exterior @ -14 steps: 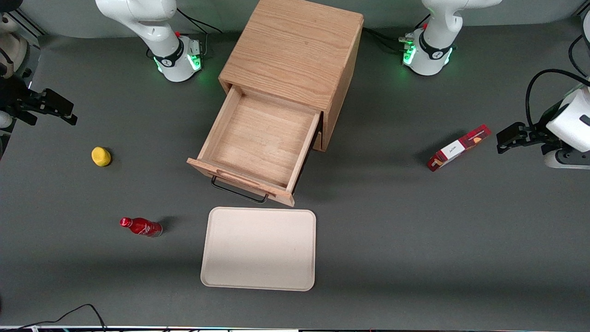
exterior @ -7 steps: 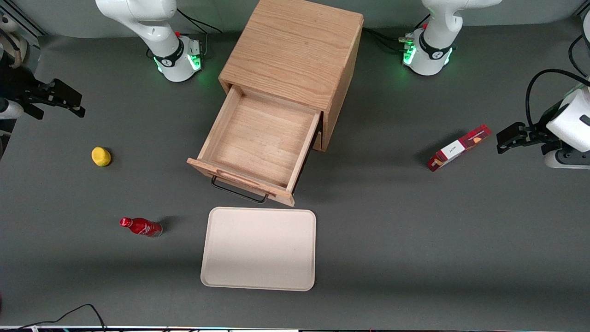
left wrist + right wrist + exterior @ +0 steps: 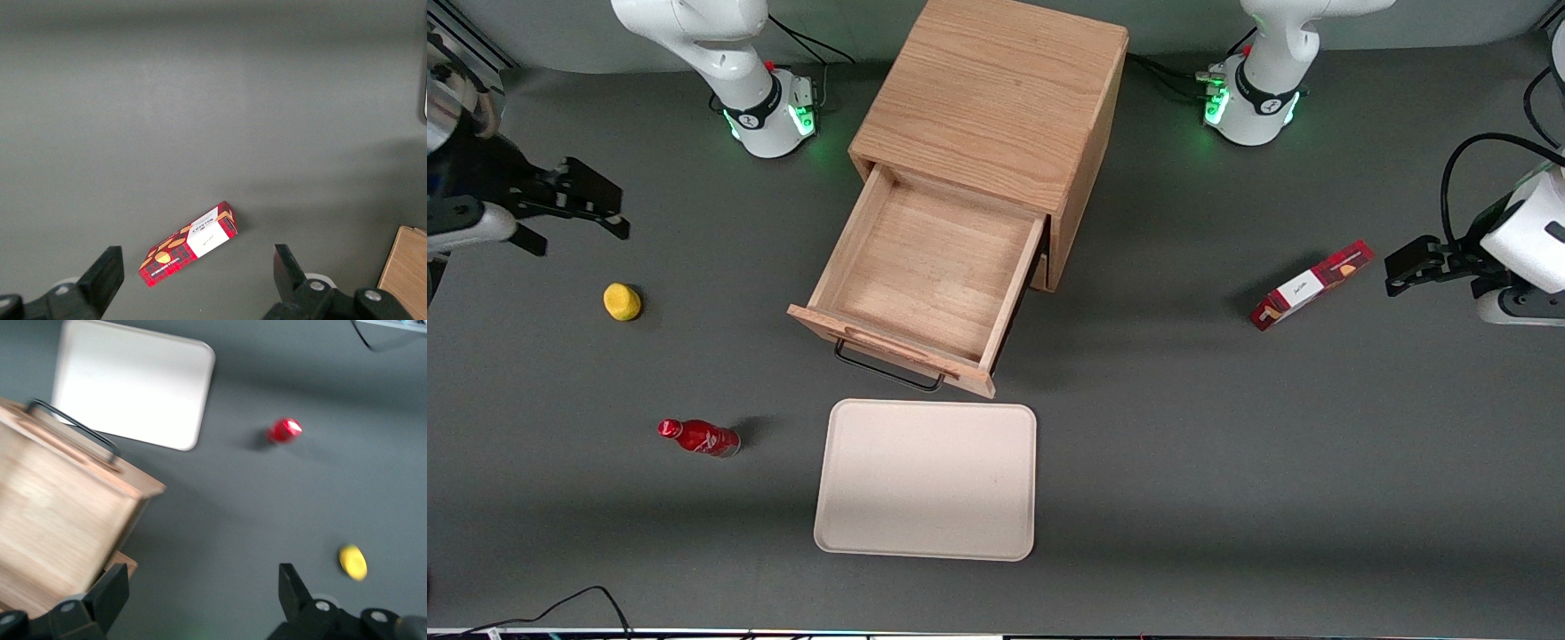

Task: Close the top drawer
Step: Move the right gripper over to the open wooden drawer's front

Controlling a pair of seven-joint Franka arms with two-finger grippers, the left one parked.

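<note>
Top drawer (image 3: 925, 289), the upper light oak tray of the boxy wooden cabinet (image 3: 996, 93), is pulled well out toward the front camera, its shallow body bare inside and its black wire handle (image 3: 887, 369) on the face nearest that camera. The working arm's black two-finger gripper (image 3: 583, 203) hangs above the dark grey table (image 3: 1227, 444) toward the working arm's end, well apart from the drawer and holding nothing; in the right wrist view its two fingers (image 3: 110, 593) stand wide apart, with bare table between them. Nearest to the gripper is a small yellow round object (image 3: 622, 301), lying on the table a little nearer the front camera than the gripper. Nearer that camera again stands a red bottle (image 3: 698, 437) upright. A pale cream rectangular tray (image 3: 927, 480) with rounded corners rests flat just in front of the drawer's face, close to the handle but not touching it. Toward the parked arm's end of the table lies a red box with a white label (image 3: 1310, 284), well apart from the cabinet.
</note>
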